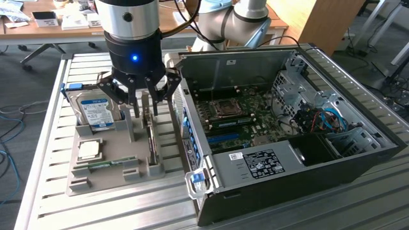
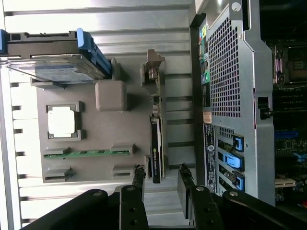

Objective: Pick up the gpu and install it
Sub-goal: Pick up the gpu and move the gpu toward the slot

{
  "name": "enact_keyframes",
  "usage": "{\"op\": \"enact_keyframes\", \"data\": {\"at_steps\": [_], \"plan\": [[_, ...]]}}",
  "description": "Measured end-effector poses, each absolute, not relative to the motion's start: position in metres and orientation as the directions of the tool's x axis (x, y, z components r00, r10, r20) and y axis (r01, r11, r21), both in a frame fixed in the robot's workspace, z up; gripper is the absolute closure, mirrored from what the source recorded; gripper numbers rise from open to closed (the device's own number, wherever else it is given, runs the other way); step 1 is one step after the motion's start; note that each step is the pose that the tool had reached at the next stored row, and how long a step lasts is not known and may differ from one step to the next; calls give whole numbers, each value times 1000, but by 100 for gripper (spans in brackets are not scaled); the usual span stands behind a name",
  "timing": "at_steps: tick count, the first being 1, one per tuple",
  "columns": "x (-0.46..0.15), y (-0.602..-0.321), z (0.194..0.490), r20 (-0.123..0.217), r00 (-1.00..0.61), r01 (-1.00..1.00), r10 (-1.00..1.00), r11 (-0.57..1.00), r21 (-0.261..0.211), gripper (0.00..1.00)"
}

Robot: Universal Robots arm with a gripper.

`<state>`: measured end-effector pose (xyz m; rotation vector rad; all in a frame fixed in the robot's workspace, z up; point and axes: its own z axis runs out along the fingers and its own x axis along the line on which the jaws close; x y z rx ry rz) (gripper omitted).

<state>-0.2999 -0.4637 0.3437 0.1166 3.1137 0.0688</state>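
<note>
Ribbed aluminium table (image 1: 39,167), grey tray (image 1: 115,178), wooden desk (image 1: 76,33) behind, jaws half-open above upright gpu (image 2: 157,148), holding nothing

readable text: none | hard drive label (image 1: 96,114), gpu (image 2: 156,143) edge print, case sticker (image 1: 261,164): illegible

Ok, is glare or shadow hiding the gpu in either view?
Wrist view: glare whitens the square silver processor chip and the ribbed aluminium table, yet the thin dark gpu card, standing on edge in the grey tray, is not washed out. Exterior view: even light, no harsh shadows; the black claw hangs over the card.
</note>
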Motion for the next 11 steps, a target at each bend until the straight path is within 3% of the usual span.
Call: {"op": "enact_keyframes", "data": {"at_steps": [11], "plan": [[-300,-464,340,-23,-997,74,75,996,44,58]]}}
